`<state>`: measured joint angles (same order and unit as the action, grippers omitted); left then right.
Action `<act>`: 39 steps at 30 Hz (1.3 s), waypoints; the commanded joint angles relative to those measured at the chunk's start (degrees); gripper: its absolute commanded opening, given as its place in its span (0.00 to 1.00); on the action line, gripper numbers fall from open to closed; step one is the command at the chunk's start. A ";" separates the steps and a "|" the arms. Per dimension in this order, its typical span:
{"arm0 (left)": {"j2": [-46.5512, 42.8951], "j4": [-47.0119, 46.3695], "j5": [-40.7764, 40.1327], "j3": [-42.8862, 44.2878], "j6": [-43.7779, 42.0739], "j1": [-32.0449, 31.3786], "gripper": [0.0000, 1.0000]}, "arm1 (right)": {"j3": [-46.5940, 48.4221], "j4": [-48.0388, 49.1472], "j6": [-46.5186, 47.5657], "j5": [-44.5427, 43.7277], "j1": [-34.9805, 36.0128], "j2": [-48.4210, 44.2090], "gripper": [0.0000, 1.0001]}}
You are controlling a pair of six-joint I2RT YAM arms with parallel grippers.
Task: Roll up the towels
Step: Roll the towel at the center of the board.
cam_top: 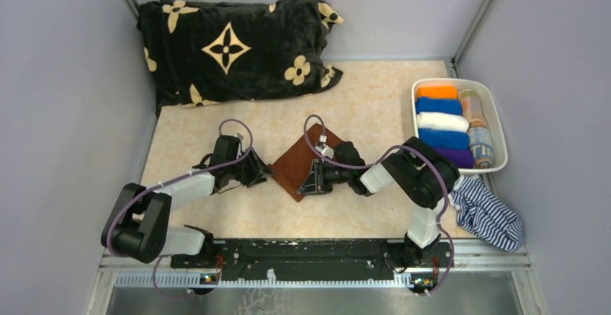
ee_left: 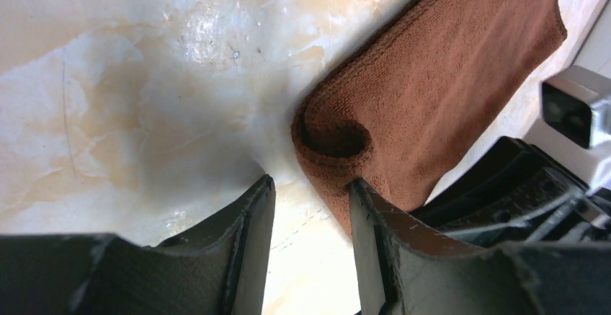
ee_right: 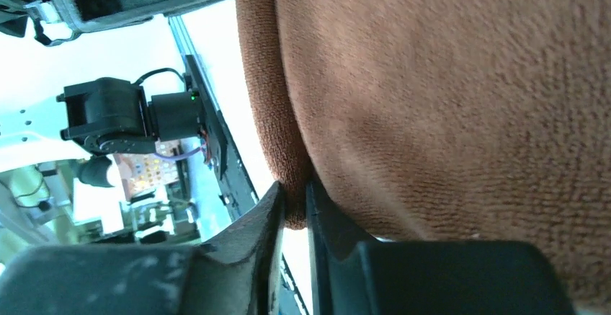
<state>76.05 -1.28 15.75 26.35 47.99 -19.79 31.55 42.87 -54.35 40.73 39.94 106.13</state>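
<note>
Towel (cam_top: 295, 165), brown, lies at the centre of the counter (cam_top: 375, 106), partly rolled. The roll's open end points toward 9 o'clock. Left claw (cam_top: 261, 172) sits at that end, jaws about half open and gripping nothing. In its wrist view the roll's end lies just ahead of the gap, toward 1 o'clock, close beside one finger (ee_left: 375, 236). Right claw (cam_top: 315, 180) sits at the towel's 5 o'clock edge, jaws almost closed, pinching a fold of that edge. Rolls (cam_top: 442, 122) lie in a bin (cam_top: 499, 127) at 3 o'clock.
</note>
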 commanded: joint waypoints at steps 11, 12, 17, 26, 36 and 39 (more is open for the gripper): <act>5.10 -0.34 -2.60 0.46 2.36 -0.25 0.45 | 15.75 -40.51 32.43 -23.00 9.62 -14.30 0.48; 5.15 -0.31 -2.65 0.38 2.46 -0.25 0.45 | 16.09 -40.96 32.92 -25.09 10.83 -14.36 0.48; 5.08 -0.21 -3.16 -0.04 3.05 -0.33 0.45 | 17.38 -41.97 34.63 -33.69 15.87 -13.77 0.49; 5.19 -0.17 -3.19 -0.41 3.34 -0.32 0.45 | 17.15 -39.02 32.37 -32.24 16.94 -11.90 0.29; 3.69 0.14 -3.27 -0.73 4.12 -0.33 0.50 | 8.97 -25.80 17.63 -18.50 9.40 -11.84 0.00; 3.71 -0.39 -2.88 -0.92 4.40 -0.34 0.51 | 4.62 -15.19 10.85 -11.53 5.85 -8.81 0.00</act>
<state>79.37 -4.69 15.84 27.20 52.93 -19.90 40.60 12.60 -33.19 19.35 49.69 94.70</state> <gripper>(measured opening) 0.504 0.032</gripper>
